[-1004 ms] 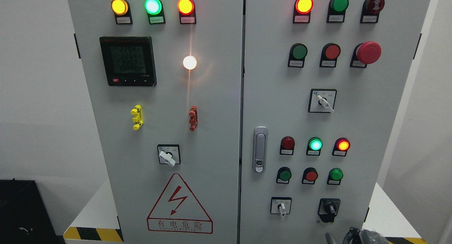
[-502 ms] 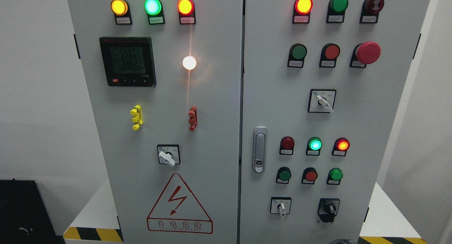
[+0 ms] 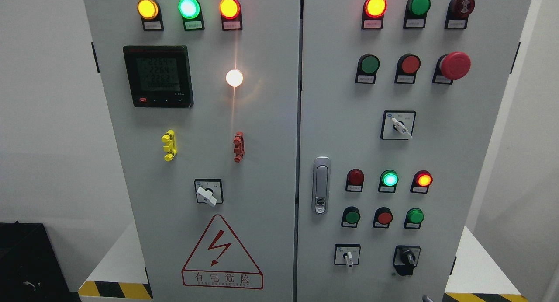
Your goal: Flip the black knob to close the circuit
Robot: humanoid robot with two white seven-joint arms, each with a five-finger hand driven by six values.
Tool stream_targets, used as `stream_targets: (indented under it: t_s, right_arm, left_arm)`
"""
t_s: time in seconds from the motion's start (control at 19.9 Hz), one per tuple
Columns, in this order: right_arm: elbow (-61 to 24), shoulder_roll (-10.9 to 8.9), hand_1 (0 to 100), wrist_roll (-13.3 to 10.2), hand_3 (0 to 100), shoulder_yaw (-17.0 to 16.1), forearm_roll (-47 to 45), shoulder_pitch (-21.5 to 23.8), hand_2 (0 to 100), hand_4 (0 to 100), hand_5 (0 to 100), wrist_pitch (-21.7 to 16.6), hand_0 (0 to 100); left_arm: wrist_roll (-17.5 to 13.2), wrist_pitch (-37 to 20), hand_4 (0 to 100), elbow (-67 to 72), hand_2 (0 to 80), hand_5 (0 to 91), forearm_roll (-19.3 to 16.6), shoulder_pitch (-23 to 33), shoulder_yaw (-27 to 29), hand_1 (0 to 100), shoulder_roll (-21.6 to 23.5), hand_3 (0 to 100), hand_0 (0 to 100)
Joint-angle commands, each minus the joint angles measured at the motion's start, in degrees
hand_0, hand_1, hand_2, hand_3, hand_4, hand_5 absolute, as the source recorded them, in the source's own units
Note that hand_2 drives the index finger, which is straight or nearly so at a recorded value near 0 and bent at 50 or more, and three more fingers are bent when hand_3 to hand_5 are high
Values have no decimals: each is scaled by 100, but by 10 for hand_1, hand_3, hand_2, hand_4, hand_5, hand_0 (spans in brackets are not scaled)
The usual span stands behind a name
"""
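Observation:
The black knob (image 3: 407, 258) sits on a black plate at the lower right of the grey cabinet's right door (image 3: 436, 153). Its handle stands roughly upright with a slight tilt. Only a small grey tip of my right hand (image 3: 426, 298) shows at the bottom edge, below and slightly right of the knob and apart from it. My left hand is out of view.
A white-handled selector (image 3: 348, 257) sits left of the knob. Green and red push buttons (image 3: 384, 216) sit above it, under lit indicator lamps (image 3: 389, 178). A door latch (image 3: 321, 185) is left of them. A red mushroom stop button (image 3: 455, 65) protrudes at the upper right.
My right hand has dropped from below the knob to almost out of view at the bottom edge. The knob and the lamps look the same.

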Motion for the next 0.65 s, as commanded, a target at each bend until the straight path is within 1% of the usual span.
stream_targets:
  t_s: [0.0,0.15,0.6]
  right_arm:
    - [-274,-46,0,205,0,247,-1159,358,0,0,0,-144,0]
    - [-265,-46,0,206,0,265,-1195,420,0,0,0,-179,0]
    - [-247,-46,0,206,0,309,-1204,420,0,0,0,-171,0]
  left_arm:
    - [4,0,0,0,0,0,0,0,0,556,0,0,120]
    - [4,0,0,0,0,0,0,0,0,556,0,0,120]
    - [4,0,0,0,0,0,0,0,0,556,0,0,120]
